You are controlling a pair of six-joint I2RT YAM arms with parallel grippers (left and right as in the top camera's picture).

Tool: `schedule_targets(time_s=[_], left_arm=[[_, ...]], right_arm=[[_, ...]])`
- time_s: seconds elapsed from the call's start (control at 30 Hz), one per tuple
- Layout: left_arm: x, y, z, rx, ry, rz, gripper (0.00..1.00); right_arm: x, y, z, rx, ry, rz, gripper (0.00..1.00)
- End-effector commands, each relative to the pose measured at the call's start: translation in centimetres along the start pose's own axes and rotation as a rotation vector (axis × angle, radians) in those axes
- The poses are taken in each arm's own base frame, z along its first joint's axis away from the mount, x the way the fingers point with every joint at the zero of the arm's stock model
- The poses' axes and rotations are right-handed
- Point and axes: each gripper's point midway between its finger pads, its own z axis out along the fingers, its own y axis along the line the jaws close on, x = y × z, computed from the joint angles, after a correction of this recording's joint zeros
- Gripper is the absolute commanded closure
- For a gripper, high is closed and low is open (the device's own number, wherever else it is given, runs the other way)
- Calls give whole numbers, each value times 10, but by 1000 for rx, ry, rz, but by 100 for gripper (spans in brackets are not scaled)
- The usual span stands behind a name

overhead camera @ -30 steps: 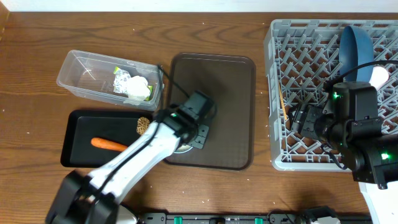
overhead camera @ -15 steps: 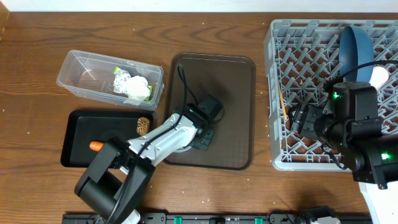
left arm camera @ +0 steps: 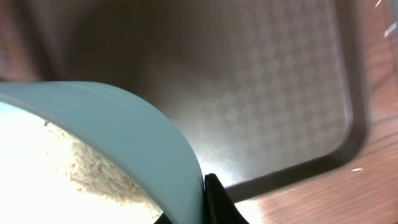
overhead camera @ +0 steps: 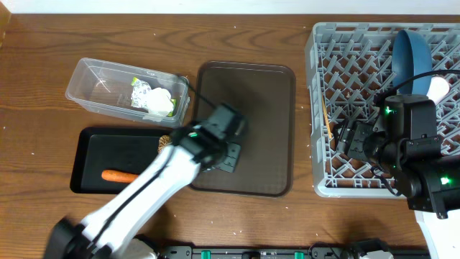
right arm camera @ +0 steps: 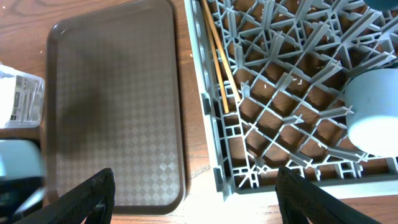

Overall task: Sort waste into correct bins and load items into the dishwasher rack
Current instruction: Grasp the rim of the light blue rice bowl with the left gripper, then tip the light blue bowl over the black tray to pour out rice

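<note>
My left gripper [left arm camera: 198, 208] is shut on the rim of a small cup [left arm camera: 124, 137], pale blue with rice grains stuck inside. It is over the near-left corner of the brown serving tray [overhead camera: 266, 108], and from overhead the left gripper [overhead camera: 218, 152] hides the cup. My right gripper [right arm camera: 196, 199] is open and empty above the grey dishwasher rack's [overhead camera: 359, 72] near-left edge. In the rack stand a dark-blue bowl [overhead camera: 410, 54] and a white cup [right arm camera: 373, 118]. The clear tub [overhead camera: 100, 86] holds the wrapper [overhead camera: 154, 98]. The black tray [overhead camera: 93, 155] holds the carrot piece [overhead camera: 118, 175] and a brown lump [overhead camera: 165, 142].
Thin wooden chopsticks [right arm camera: 214, 56] lie in the rack's left side. A narrow strip of bare wooden table separates the serving tray [right arm camera: 112, 93] from the rack. The tub and black tray sit left of the serving tray.
My left gripper has closed on the cup's rim and is still over the serving tray. The right arm has not moved.
</note>
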Motion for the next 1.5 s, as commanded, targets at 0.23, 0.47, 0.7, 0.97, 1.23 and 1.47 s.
schedule_targets(time_s=[0.23, 0.47, 0.7, 0.97, 1.23, 1.47], left_arm=[[-3, 77, -73, 98, -164, -411, 94], [0, 105, -77, 436, -259, -579, 94], [7, 140, -89, 707, -542, -622, 94], [24, 159, -107, 900, -784, -598, 94], [31, 167, -102, 841, -841, -554, 94], [31, 168, -101, 830, -850, -532, 94]], right_arm=[[-2, -2, -1, 6, -6, 1, 24], [-2, -2, -1, 7, -5, 1, 24], [-1, -3, -1, 9, -1, 1, 24], [-1, -3, -1, 9, 0, 1, 25], [0, -3, -1, 11, 4, 1, 24], [0, -3, -1, 11, 3, 1, 24]])
